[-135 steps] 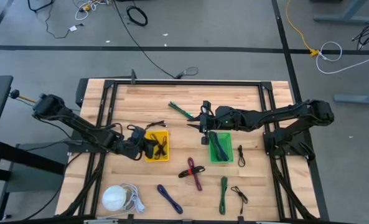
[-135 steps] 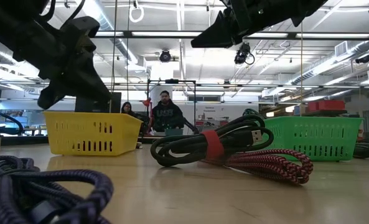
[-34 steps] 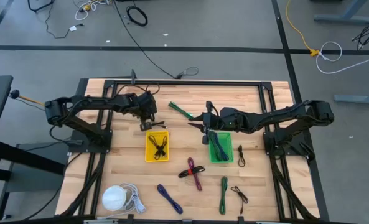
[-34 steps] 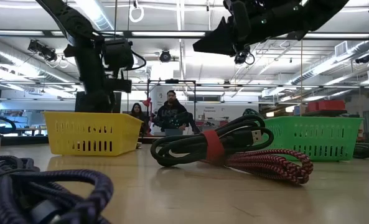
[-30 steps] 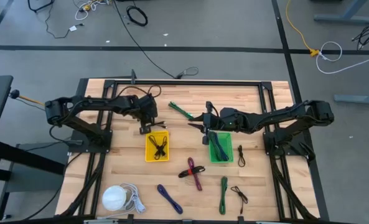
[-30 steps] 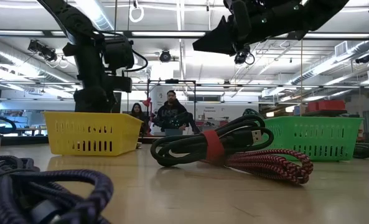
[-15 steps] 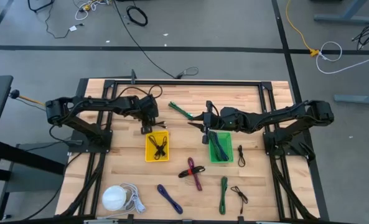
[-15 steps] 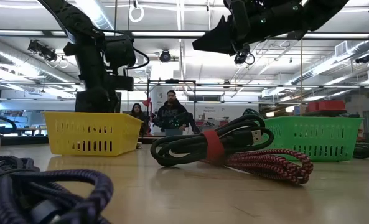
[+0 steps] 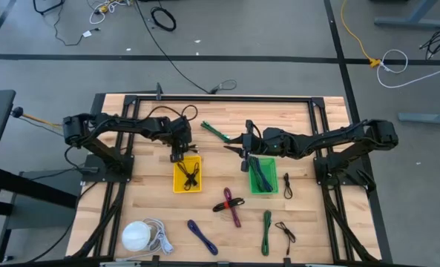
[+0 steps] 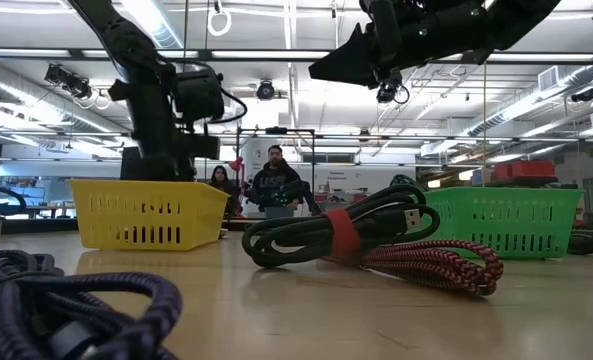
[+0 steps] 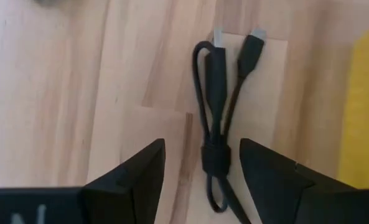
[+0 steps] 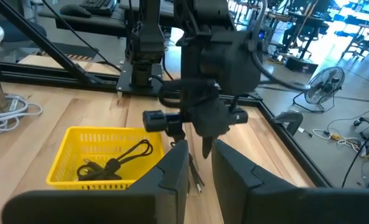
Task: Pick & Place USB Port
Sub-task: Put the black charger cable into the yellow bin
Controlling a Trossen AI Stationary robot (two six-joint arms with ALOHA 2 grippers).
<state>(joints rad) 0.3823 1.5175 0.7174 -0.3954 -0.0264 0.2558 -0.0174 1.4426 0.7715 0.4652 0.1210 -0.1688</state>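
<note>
Left claw spread wide, straddling the black cable on the counter beside the yellow basket, lined up to grab; right claw narrow, empty, waiting.

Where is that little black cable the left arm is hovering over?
In the left wrist view, the black cable lies on the wooden table, right beside the yellow basket, below the open left gripper.

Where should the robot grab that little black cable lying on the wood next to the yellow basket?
Best at the band around the middle of the black cable, coming straight down from above. The cable lies flat on the table, folded into a narrow bundle, and the band pinches its strands together there. The open left gripper already straddles that spot.
</note>
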